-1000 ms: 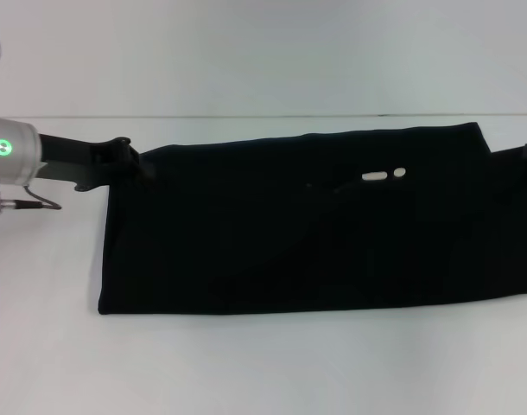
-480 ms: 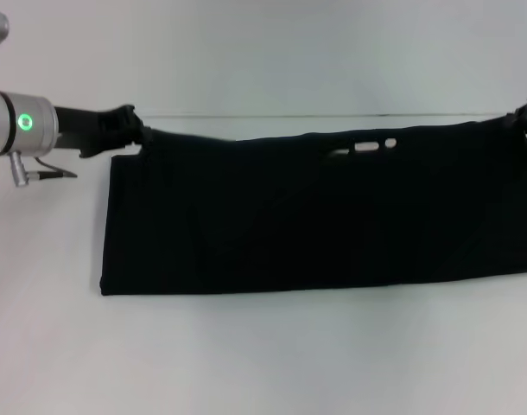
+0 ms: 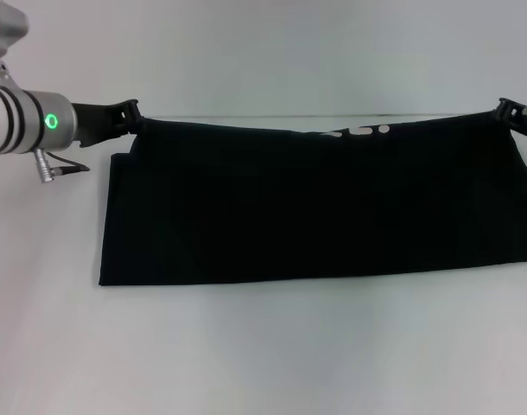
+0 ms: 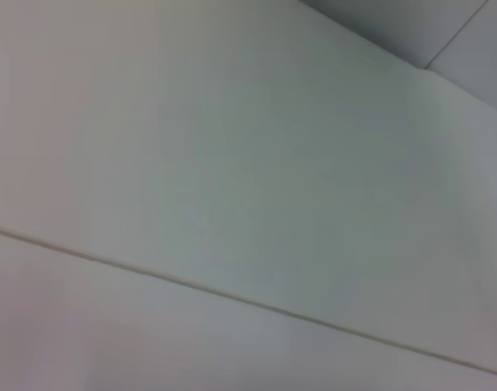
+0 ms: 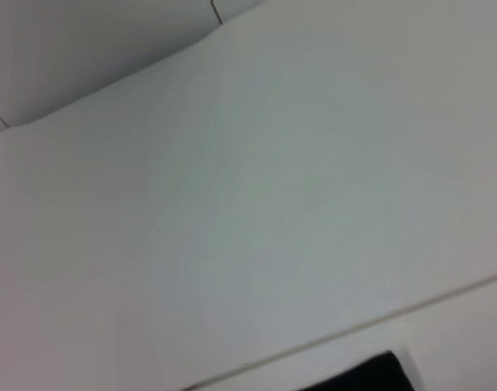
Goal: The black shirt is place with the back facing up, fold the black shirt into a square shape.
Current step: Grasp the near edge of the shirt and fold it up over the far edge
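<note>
The black shirt [image 3: 315, 207] lies as a long dark band across the white table in the head view. Its far edge is lifted and stretched taut between my two grippers. A few white marks of lettering [image 3: 358, 132] show near that raised edge. My left gripper [image 3: 130, 117] is shut on the far left corner of the shirt. My right gripper [image 3: 508, 111] is shut on the far right corner, at the frame's edge. A small black patch of the shirt [image 5: 362, 376] shows in the right wrist view. The left wrist view shows only white surface.
The white table [image 3: 263, 354] extends in front of the shirt and to its left. A thin seam line [image 3: 272, 116] runs across behind the shirt's raised edge.
Both grippers have moved away from me, pulling the shirt's far edge taut. The white lettering has shifted up to the raised edge.
</note>
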You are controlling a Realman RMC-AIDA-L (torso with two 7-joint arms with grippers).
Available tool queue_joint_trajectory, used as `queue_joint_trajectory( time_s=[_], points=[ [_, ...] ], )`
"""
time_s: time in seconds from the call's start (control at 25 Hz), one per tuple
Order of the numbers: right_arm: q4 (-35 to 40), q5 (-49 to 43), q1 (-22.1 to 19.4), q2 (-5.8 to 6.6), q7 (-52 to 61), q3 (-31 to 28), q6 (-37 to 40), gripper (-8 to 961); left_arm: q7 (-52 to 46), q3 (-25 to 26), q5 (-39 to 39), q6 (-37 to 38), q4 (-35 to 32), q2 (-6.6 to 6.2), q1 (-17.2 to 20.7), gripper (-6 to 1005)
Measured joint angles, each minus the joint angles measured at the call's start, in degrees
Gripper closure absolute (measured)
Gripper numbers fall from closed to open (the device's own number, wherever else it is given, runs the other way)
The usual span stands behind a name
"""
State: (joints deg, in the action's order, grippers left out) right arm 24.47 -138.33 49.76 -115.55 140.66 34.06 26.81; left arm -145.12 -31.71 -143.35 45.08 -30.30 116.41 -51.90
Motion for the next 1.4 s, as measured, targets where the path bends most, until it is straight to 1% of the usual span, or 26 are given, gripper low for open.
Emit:
queue_joint_trajectory(
  time_s=[0.2,0.68,0.96,1.0,1.12,1.2,1.28,1.36,1.4],
  points=[
    [0.3,0.0,0.6,-0.31,0.0,0.7,-1.4,902,-0.2,-0.5,0.1,-1.6,0.2,0.22,-0.4,998],
    [0.5,0.0,0.8,0.17,0.0,0.7,-1.7,877,-0.2,-0.9,0.1,-4.3,0.9,0.23,-0.7,997],
    [0.1,-0.4,1.2,0.31,0.0,1.1,-1.8,862,0.2,-1.7,0.0,-5.3,1.2,0.6,-0.8,997],
    [0.1,-0.5,1.2,0.62,0.1,1.6,-1.2,860,0.2,-1.7,0.0,-5.3,1.2,0.6,-0.8,997],
    [-0.3,-0.6,1.5,2.37,0.4,4.4,2.0,853,-0.2,-2.0,0.1,-5.8,2.2,0.34,-1.1,992],
    [-0.1,-0.6,1.8,3.22,0.5,5.8,3.7,849,-0.6,-1.9,0.6,-5.8,2.3,0.32,-1.2,983],
    [1.2,-0.6,2.0,4.14,1.3,6.2,6.7,845,-2.0,-2.0,1.3,-3.4,1.0,0.34,-1.0,973],
    [3.6,-0.6,1.9,5.18,3.7,6.2,11.5,785,-4.3,-2.0,1.5,1.5,-1.9,0.23,-0.1,890],
    [4.7,-0.6,1.8,5.56,4.8,6.2,13.4,755,-5.7,-1.8,1.7,5.3,-4.6,0.1,0.7,849]
  ],
)
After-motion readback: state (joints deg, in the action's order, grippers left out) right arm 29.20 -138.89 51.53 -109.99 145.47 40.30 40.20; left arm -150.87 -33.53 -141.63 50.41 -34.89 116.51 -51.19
